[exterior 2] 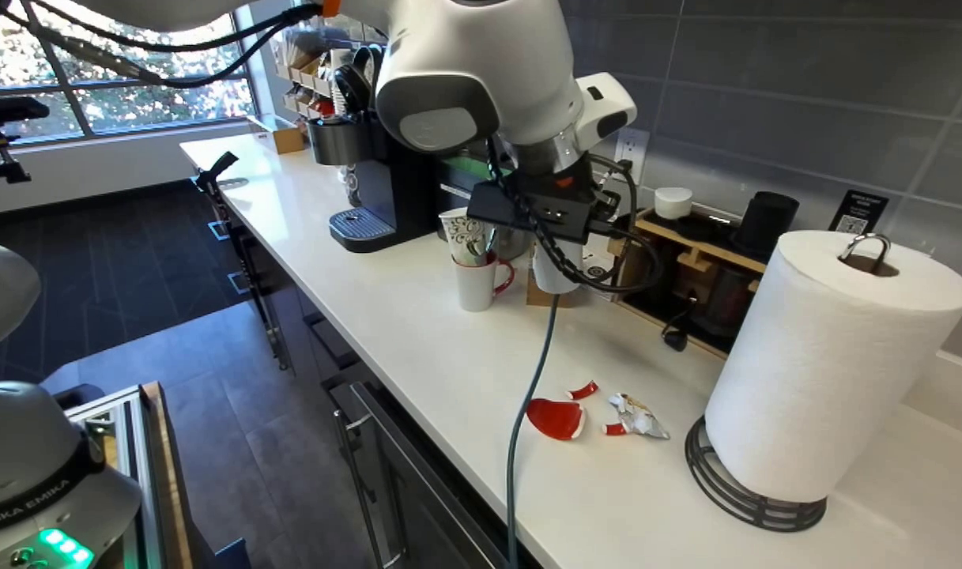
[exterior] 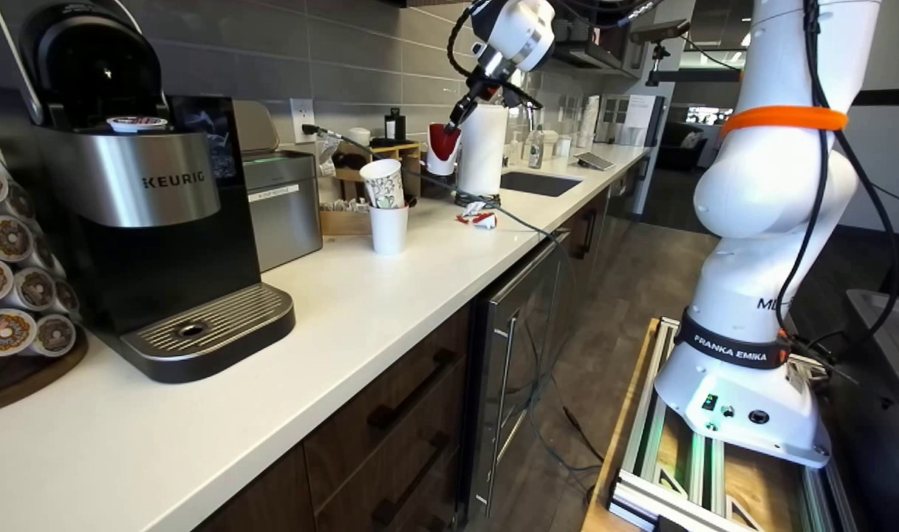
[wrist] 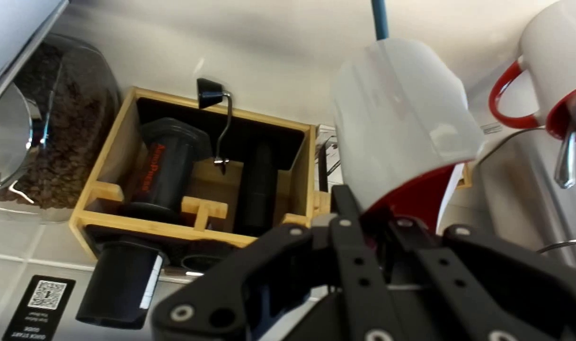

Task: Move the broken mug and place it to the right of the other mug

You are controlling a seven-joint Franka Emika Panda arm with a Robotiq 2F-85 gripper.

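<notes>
The pincer (wrist: 376, 212) grips the broken mug (wrist: 396, 109) by its wall, aloft over the worktop (exterior 2: 394, 312) near the red-handled white mug (exterior 2: 473, 289). Best to level the base, lower gently, leaving room beside that mug, and let go once it sits flat.

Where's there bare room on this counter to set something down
One bare stretch of counter lies between the coffee maker and the white mug, in front of the steel box. Another lies between that mug and the red shards, though a cable runs nearby. It's crowded around the shards, crumpled foil and paper-towel roll.
</notes>
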